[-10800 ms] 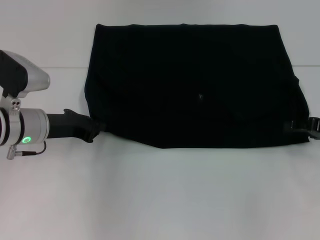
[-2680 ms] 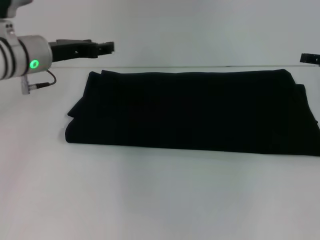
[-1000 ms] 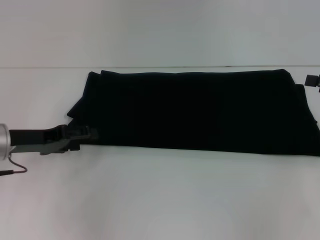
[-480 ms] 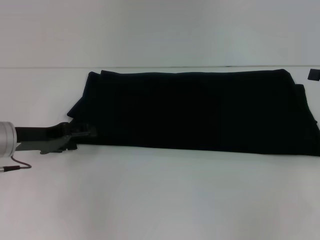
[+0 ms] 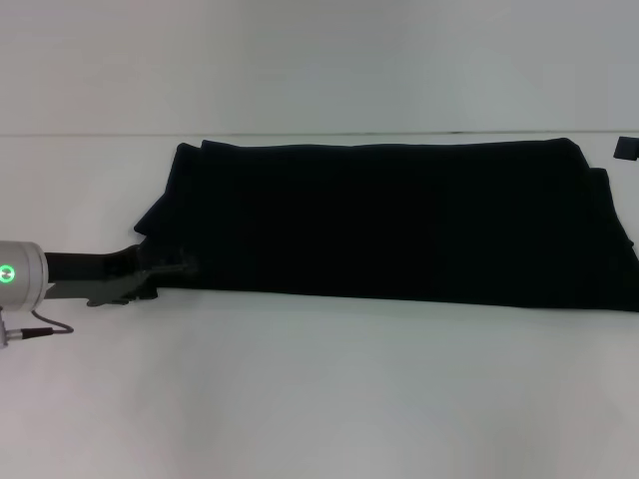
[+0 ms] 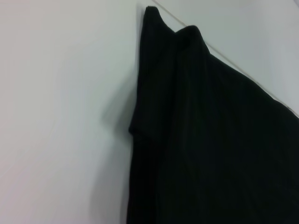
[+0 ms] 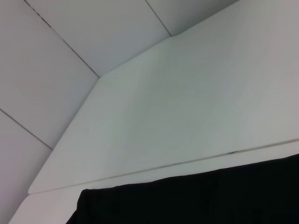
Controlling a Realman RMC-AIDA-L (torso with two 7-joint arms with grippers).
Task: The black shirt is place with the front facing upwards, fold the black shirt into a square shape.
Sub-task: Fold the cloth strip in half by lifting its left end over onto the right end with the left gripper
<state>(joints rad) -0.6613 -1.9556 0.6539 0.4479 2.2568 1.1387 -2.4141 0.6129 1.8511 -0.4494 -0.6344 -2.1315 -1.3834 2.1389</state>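
The black shirt [image 5: 389,222] lay on the white table [image 5: 319,389], folded into a long flat band running across in front of me, its back edge close to a seam across the table. No lettering or label showed on the upper layer. At the shirt's left end the cloth bunched into a small stepped corner, which my left wrist view caught as two soft peaks of fabric [image 6: 187,116].

My left gripper [image 5: 165,267] sat low on the table at the shirt's near left corner, the arm reaching in from the left, the fingertips right against or just under the cloth's edge. I could not tell how far its fingers were apart, nor whether they had any cloth between them.

My right gripper [image 5: 626,149] barely showed beyond the shirt's far right corner, apart from the cloth; its fingers I could not make out.
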